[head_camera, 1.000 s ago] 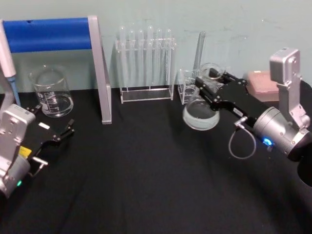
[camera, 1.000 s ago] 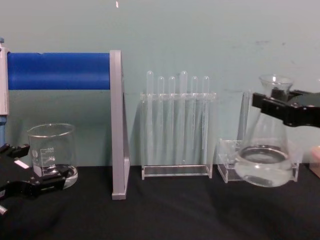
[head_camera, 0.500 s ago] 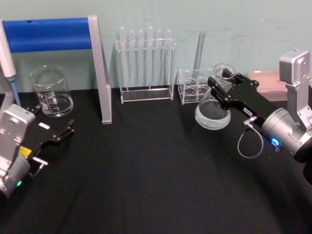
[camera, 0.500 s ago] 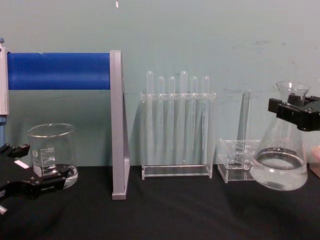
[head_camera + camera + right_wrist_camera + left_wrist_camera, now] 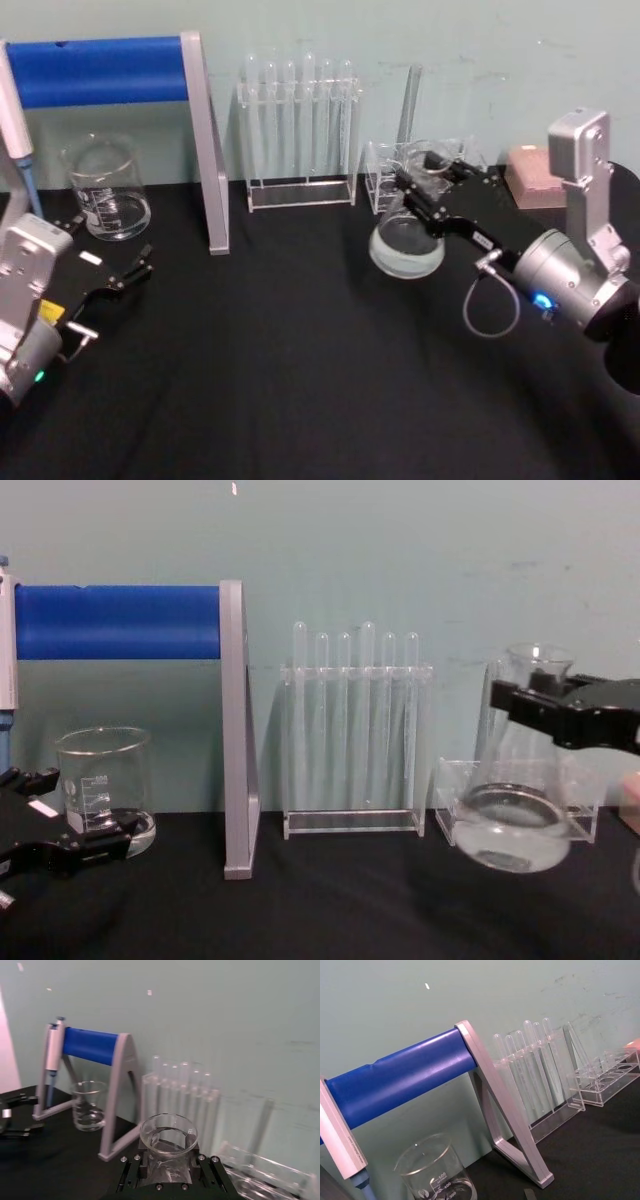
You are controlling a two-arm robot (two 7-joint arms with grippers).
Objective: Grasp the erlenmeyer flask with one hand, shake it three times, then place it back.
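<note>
Table: matte black cloth, slightly creased, running up to a pale teal wall.

Stand, far left: round blue bar between flat grey A-shaped legs. A pale pipette with a blue lower end hangs at its left end.

Right gripper: black blocky jaws on a rounded silver wrist. It reaches in from the right toward the far right of the table and is clamped on the neck of the flask.

Left gripper: black, with a small white label. It sits low at the near left, jaws apart and holding nothing. The beaker is just beyond it.

Rack, far centre: clear acrylic, holding a row of slim round-tipped tubes upright.

Beaker, far left: squat clear glass cylinder with white marks, standing under the blue bar.

Small rack, far right: low clear acrylic box, with one tall thin tube standing in it.

Pink box: flat, at the far right edge.

Flask: clear glass cone with a narrow neck, flared rim and wide flat base. It is held off the table just in front of the small rack. It is tilted, the base swung left and near, the rim leaning right. A shallow pool of clear liquid shows in the base.
</note>
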